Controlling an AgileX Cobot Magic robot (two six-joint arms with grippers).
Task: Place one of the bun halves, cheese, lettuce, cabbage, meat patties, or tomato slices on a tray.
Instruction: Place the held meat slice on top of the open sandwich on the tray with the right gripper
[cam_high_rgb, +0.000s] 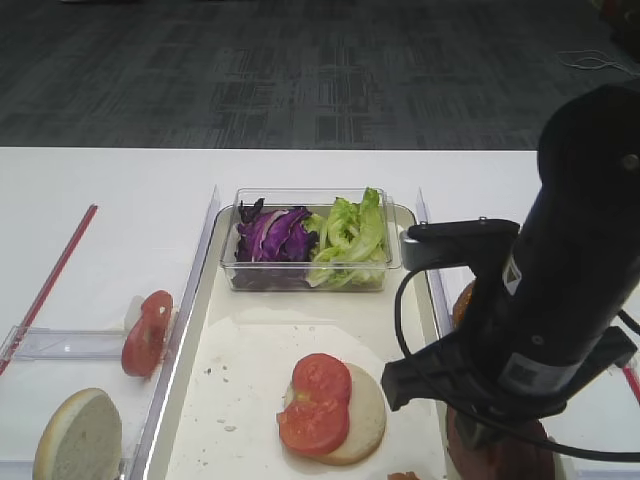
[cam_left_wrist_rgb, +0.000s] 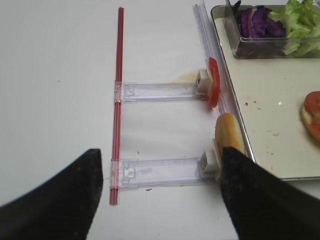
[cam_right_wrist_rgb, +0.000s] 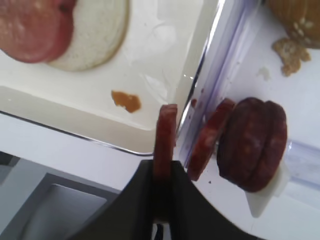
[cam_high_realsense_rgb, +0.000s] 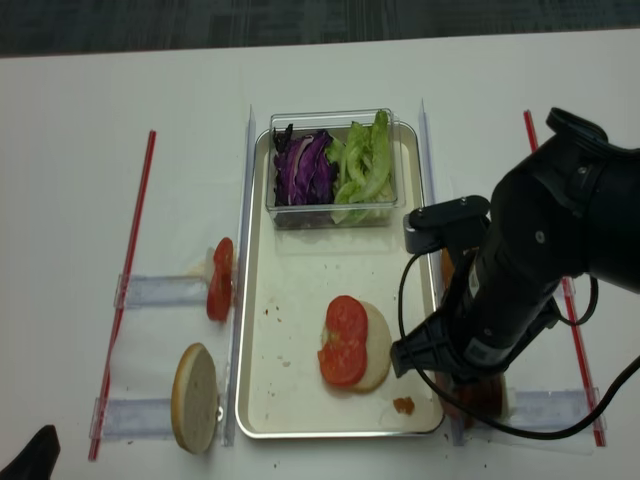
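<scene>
Meat patty (cam_right_wrist_rgb: 165, 135) pinched on edge in the right tool (cam_right_wrist_rgb: 162, 172) — just off the tray's (cam_right_wrist_rgb: 100, 135) near right corner.

Pressed onto the slice, the tool held it upright, its long axis running away from the fingers; the remaining meat patties (cam_right_wrist_rgb: 252, 142) stood right of it on the counter (cam_right_wrist_rgb: 310, 90), the tray and its tomato-topped bun half (cam_right_wrist_rgb: 97, 35) lay left — the left tool (cam_left_wrist_rgb: 160, 200) hung spread, well apart.
</scene>
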